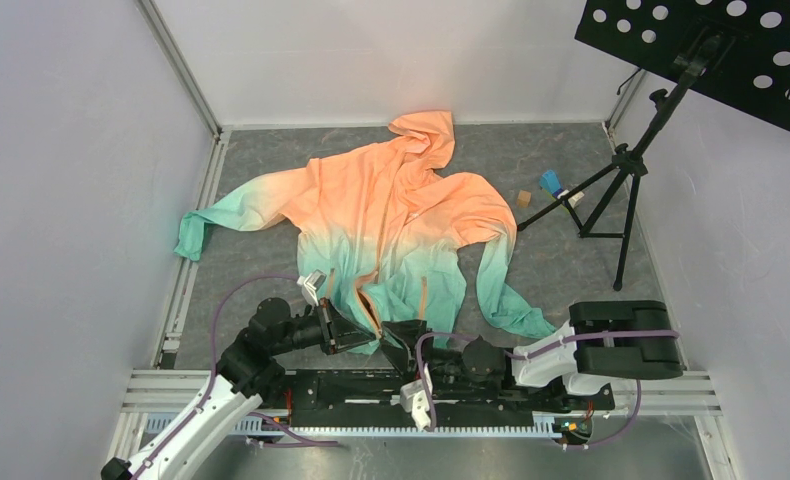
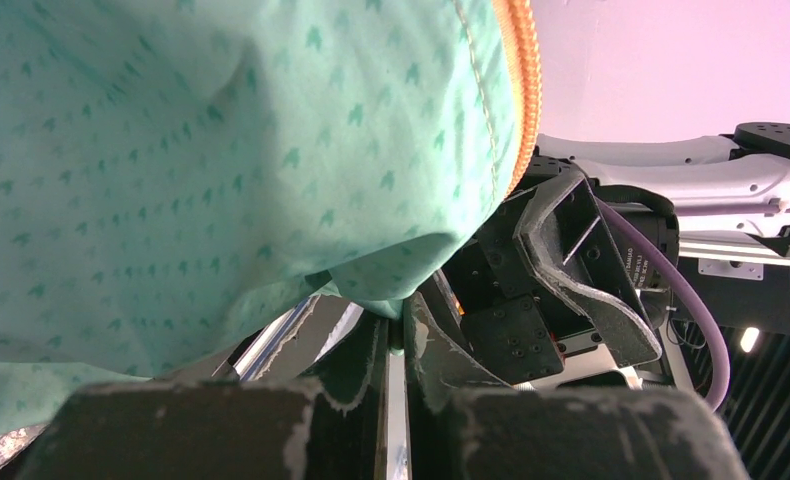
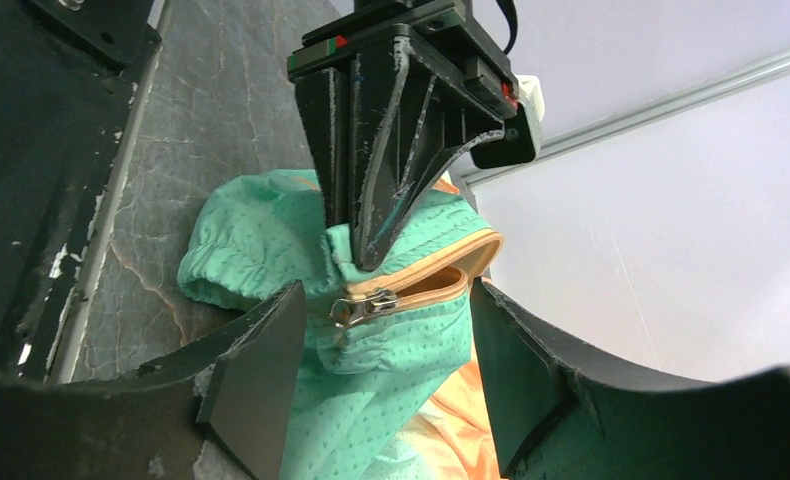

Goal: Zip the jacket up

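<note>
- From above, the jacket lies open on the grey worktop, with the hood toward the far edge and the mint hem at the near edge, close to both arms. The left gripper and the right gripper meet at the bottom of the front opening, I think because the zipper must be started there. A stand is by the far right corner, well apart.
- In the left wrist view, the left gripper's fingers are pressed together on the mint hem, beside the orange zipper band. This seems to keep the cloth steady.
- In the right wrist view, the right gripper's fingers are spread, one on each side of the zipper pull, not touching it. They look ready to close on it.
</note>
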### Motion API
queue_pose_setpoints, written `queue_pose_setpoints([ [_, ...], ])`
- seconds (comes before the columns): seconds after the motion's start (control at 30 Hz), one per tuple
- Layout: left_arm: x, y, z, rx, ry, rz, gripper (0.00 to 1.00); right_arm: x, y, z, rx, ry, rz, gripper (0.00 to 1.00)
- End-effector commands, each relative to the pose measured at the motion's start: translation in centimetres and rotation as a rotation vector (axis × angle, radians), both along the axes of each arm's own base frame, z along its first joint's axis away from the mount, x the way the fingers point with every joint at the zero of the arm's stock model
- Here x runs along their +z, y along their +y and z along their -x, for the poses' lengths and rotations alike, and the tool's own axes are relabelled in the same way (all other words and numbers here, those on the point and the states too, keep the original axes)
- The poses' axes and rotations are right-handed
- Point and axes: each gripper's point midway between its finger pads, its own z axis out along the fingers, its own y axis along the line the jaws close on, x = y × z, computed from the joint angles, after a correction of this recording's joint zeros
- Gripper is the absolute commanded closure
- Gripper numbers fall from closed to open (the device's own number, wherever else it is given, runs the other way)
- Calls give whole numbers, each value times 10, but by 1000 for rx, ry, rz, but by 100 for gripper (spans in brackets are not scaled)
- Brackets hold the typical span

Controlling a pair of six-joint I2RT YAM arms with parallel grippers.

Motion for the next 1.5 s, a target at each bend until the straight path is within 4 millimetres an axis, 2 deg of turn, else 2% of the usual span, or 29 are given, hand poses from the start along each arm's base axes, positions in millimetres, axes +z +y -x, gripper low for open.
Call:
queue_pose_setpoints([
  [0.0, 0, -2, 7, -32, 25, 20, 98, 30, 7, -4, -23, -9, -115, 34],
  [0.23, 1, -2, 6, -28, 25, 22, 98, 28, 5, -13, -47, 10, -117, 40],
  [0.57, 3, -2, 6, -27, 27, 26, 98, 23, 6, -17, -63, 13, -112, 40],
  [0.8, 0, -1, 7, -26, 36, 21, 98, 33, 3, -13, -45, 47, -147, 41],
  [1.13, -1, -1, 6, -22, 41, 18, 98, 33, -2, -6, -10, 70, -145, 44],
  [1.3, -1, -1, 6, -22, 42, 19, 98, 32, -1, -9, -26, 67, -141, 44],
  [1.47, 1, -1, 6, -23, 40, 22, 98, 27, 3, -10, -27, 63, -121, 51],
])
